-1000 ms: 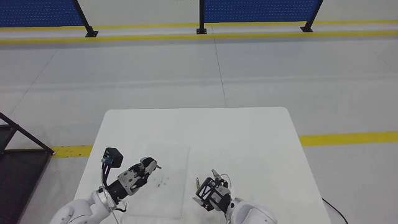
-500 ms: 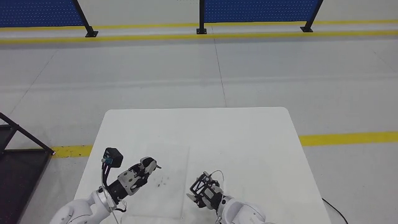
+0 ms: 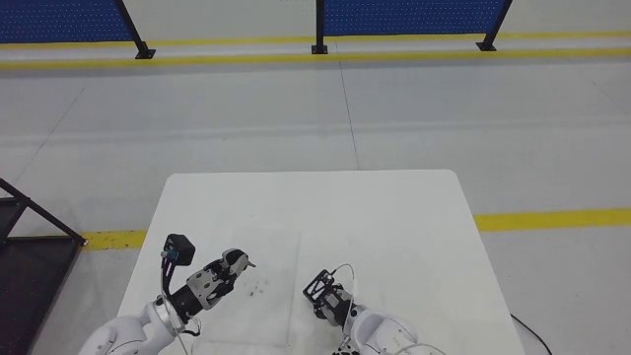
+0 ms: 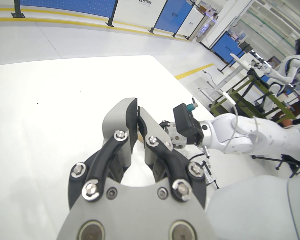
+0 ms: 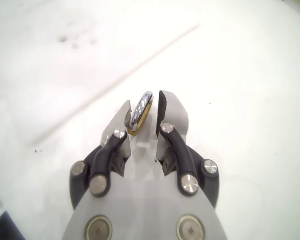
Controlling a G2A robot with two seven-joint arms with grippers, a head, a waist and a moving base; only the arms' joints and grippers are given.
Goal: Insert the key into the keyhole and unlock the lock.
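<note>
A brass padlock (image 5: 140,116) with a chrome shackle stands on edge on the white table (image 3: 394,217). It sits between the fingers of my right gripper (image 5: 145,97), leaning on one finger with a gap to the other, so the gripper is open around it. In the top view the right gripper (image 3: 317,288) is near the table's front edge, right of centre. My left gripper (image 4: 137,104) hovers to its left (image 3: 242,259), pointing toward it, shut with the key as a thin dark sliver between its pads. The right gripper (image 4: 168,132) appears just past those fingertips.
A thin clear mat (image 3: 266,256) lies on the table's front middle, its edge (image 5: 140,63) running past the right gripper, with a few dark specks (image 3: 258,291) on it. A black frame (image 3: 30,222) stands left of the table. The table's far half is bare.
My right gripper has shifted slightly left and forward along the table's front. The left arm has kept still.
</note>
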